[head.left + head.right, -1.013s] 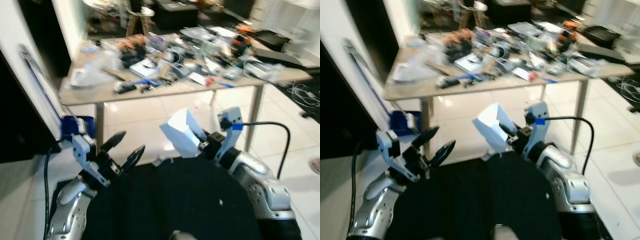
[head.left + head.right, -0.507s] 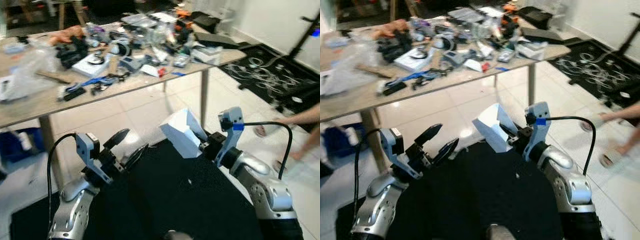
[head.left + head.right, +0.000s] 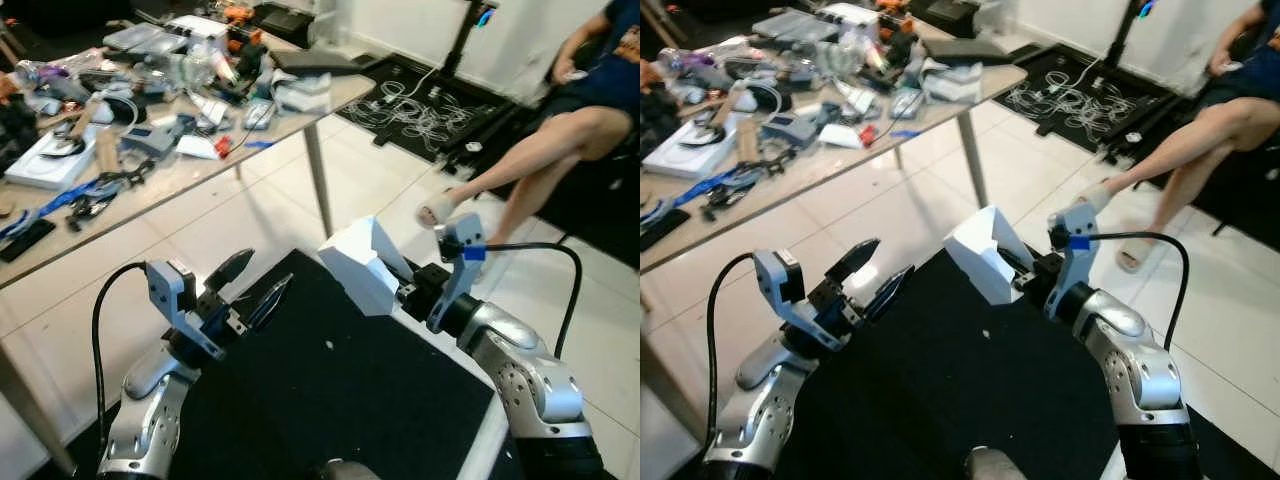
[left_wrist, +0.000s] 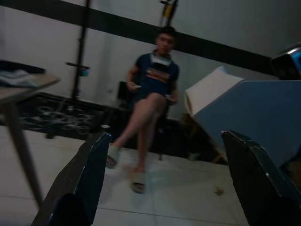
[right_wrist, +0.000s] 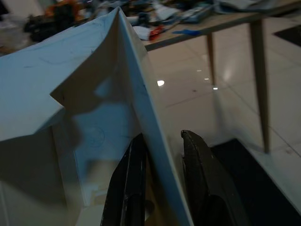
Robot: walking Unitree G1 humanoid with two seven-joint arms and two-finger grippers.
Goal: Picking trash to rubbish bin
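Note:
A white cardboard box (image 3: 360,265) with open flaps hangs in front of me above the floor. My right gripper (image 3: 402,291) is shut on one of its walls; in the right wrist view the two black fingers (image 5: 134,188) pinch that wall (image 5: 94,117). My left gripper (image 3: 252,288) is held up to the left of the box, open, with nothing between its fingers (image 4: 89,174). In the left wrist view the box (image 4: 235,115) appears beyond the fingertips.
A long table (image 3: 330,100) cluttered with tools, cables and packages stands ahead on the left, on thin metal legs (image 3: 317,185). A person sits at the far right with legs (image 3: 520,165) crossed. Cables (image 3: 420,110) lie on a dark mat on the tiled floor.
The whole view has swung to the right: the table has slid left and the seated person has come into sight. Both arms keep their pose, the box still held.

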